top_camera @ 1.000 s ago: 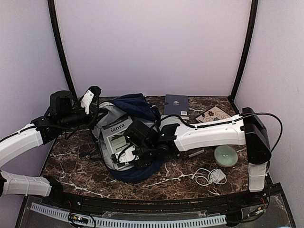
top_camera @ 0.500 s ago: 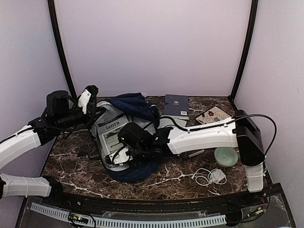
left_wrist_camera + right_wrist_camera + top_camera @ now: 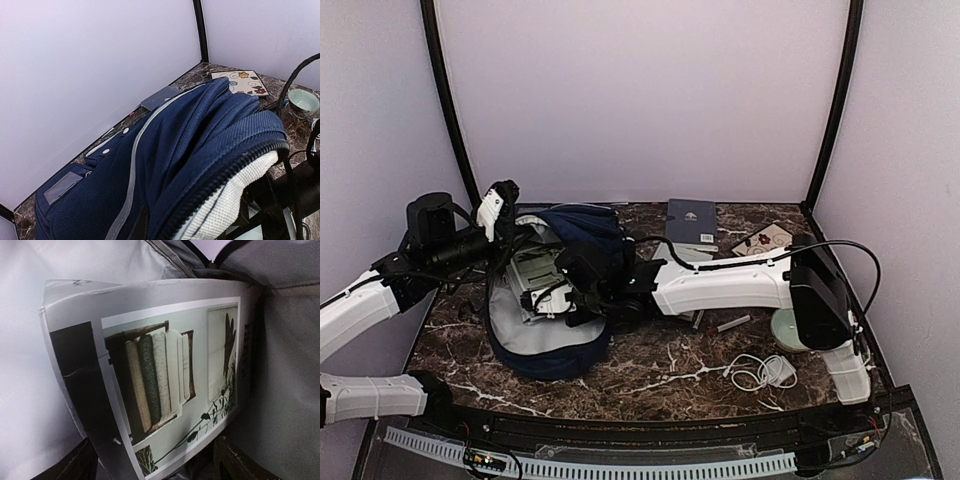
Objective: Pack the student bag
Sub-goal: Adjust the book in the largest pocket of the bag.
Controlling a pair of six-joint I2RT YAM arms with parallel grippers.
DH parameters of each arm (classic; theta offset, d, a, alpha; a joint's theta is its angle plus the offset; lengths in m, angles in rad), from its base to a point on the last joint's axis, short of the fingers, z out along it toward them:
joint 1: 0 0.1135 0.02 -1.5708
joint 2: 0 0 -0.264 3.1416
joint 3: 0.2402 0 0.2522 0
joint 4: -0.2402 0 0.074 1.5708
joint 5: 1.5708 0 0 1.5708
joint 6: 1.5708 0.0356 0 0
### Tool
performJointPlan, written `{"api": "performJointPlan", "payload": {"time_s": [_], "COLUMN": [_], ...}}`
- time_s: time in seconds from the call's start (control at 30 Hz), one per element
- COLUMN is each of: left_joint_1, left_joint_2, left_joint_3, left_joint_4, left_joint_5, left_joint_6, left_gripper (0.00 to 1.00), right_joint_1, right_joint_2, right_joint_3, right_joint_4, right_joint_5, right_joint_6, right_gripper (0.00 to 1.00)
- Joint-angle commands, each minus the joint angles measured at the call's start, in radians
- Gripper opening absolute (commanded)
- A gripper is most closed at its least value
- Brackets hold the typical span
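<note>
The student bag (image 3: 545,345) lies open at the left of the table, navy outside with light grey lining. My left gripper (image 3: 496,212) is at its upper rim and holds the flap up; in the left wrist view the navy fabric and the zip edge (image 3: 220,175) hide the fingers. My right gripper (image 3: 560,295) reaches inside the bag. In the right wrist view its fingertips (image 3: 75,465) stand wide apart, and a white book (image 3: 165,375) with a picture of towels lies between and beyond them against the grey lining (image 3: 290,365).
A navy notebook (image 3: 690,222) and a floral card (image 3: 765,240) lie at the back right. A green bowl (image 3: 788,328), a white cable (image 3: 760,372) and a pen (image 3: 725,325) lie to the right of the bag. Black frame posts stand at the back corners.
The left gripper has pulled the bag's rim left and up, so the bag has shifted left and opened wider. The right gripper has moved left, deeper into the bag.
</note>
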Motion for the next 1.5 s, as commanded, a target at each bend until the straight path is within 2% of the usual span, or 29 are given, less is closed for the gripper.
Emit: {"api": "performJointPlan", "payload": {"time_s": [0.0,0.2,0.37,0.47,0.57,0.73,0.9,1.03,1.27,1.47], "left_joint_1": [-0.019,-0.026,-0.027,-0.026,-0.026,-0.026,-0.027,-0.026,-0.026,-0.025], "left_joint_2": [-0.043,-0.034,-0.033,-0.028,-0.026,-0.025,-0.013,-0.014,-0.008,-0.013], "left_joint_3": [0.019,0.022,0.024,0.025,0.023,0.022,0.026,0.025,0.025,0.024], "left_joint_4": [0.166,0.162,0.162,0.17,0.188,0.196,0.2,0.203,0.21,0.215], "left_joint_5": [0.188,0.182,0.159,0.166,0.197,0.188,0.204,0.208,0.231,0.232], "left_joint_6": [-0.065,-0.07,-0.077,-0.089,-0.11,-0.121,-0.138,-0.141,-0.158,-0.163], "left_gripper": [0.0,0.0,0.0,0.0,0.0,0.0,0.0,0.0,0.0,0.0], "right_joint_1": [-0.034,-0.043,-0.035,-0.026,-0.025,-0.028,-0.034,-0.039,-0.071,-0.064], "right_joint_2": [0.001,0.018,-0.039,-0.03,0.01,0.066,0.115,0.138,0.258,0.25], "right_joint_3": [0.118,0.147,0.016,-0.005,0.024,0.033,0.057,0.073,0.244,0.276], "right_joint_4": [0.258,0.217,0.24,0.252,0.255,0.319,0.317,0.323,0.318,0.294], "right_joint_5": [0.099,0.217,0.171,0.17,0.166,0.171,0.157,0.169,0.309,0.342], "right_joint_6": [0.121,0.172,0.178,0.181,0.205,0.143,0.1,0.095,0.091,0.143], "right_gripper": [0.8,0.8,0.8,0.81,0.79,0.77,0.66,0.62,0.54,0.55]}}
